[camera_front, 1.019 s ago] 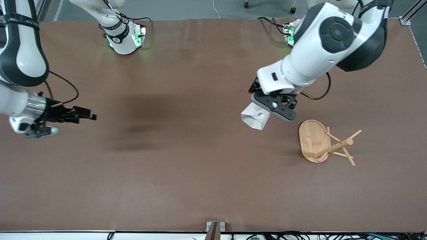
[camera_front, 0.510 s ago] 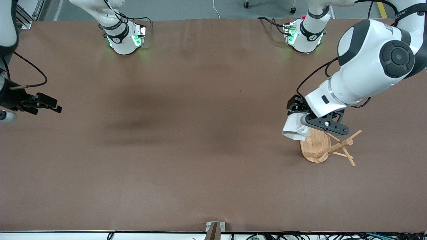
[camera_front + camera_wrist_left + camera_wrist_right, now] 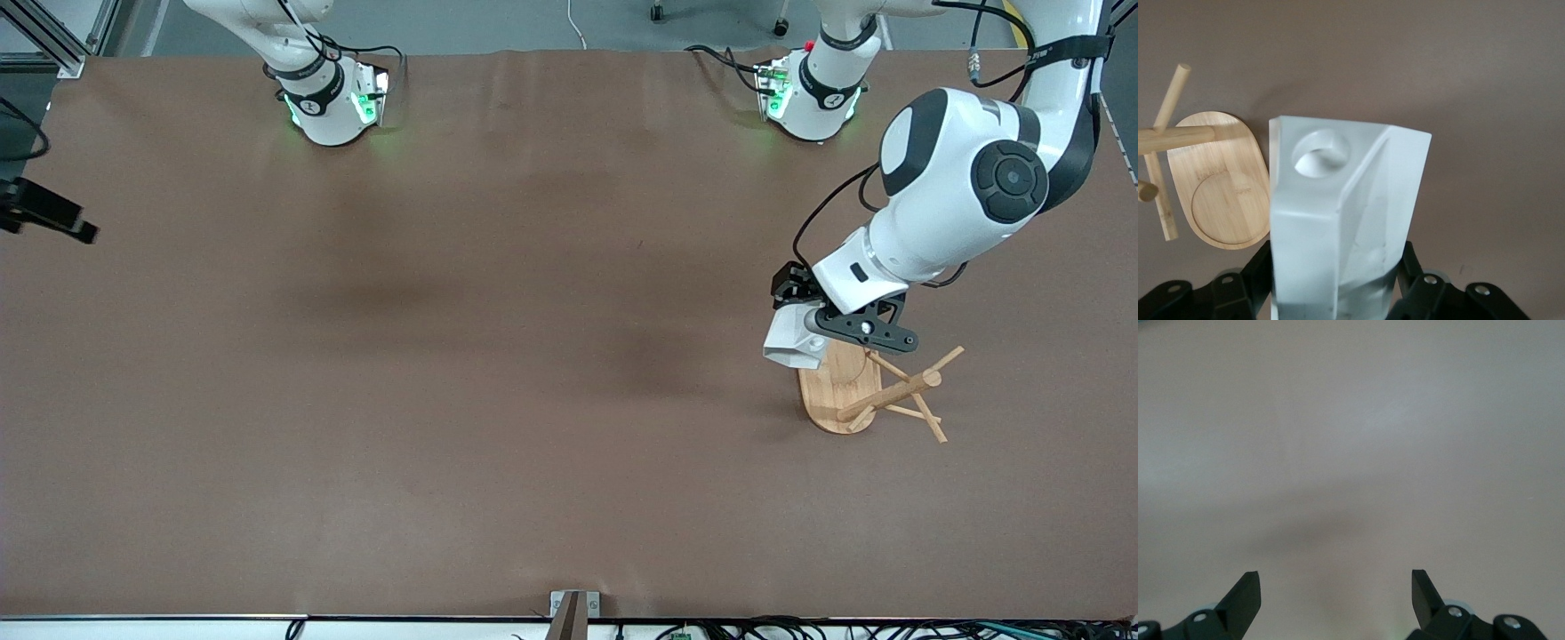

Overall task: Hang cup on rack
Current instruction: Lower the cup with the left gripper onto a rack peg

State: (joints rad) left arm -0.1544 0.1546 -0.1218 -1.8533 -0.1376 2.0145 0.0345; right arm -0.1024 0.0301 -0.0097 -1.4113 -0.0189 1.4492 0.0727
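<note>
My left gripper (image 3: 825,331) is shut on the white faceted cup (image 3: 790,344) and holds it tilted in the air over the edge of the rack's oval base (image 3: 834,391). The bamboo rack stands toward the left arm's end of the table, its post (image 3: 893,394) and thin pegs leaning in the front view. In the left wrist view the cup (image 3: 1345,220) fills the space between the black fingers (image 3: 1250,280), its handle hole (image 3: 1319,152) facing the camera, with the rack base (image 3: 1221,183) and a peg (image 3: 1170,110) beside it. My right gripper (image 3: 1336,587) is open and empty over bare table, at the edge of the front view (image 3: 52,218).
The brown table (image 3: 498,373) stretches between the two arms. The arm bases (image 3: 333,98) stand along the table's edge farthest from the front camera. A small metal bracket (image 3: 573,606) sits at the table's nearest edge.
My left gripper carried the cup from just beside the rack to over the rack's base, then came lower. My right arm drew back toward its end of the table, almost out of view.
</note>
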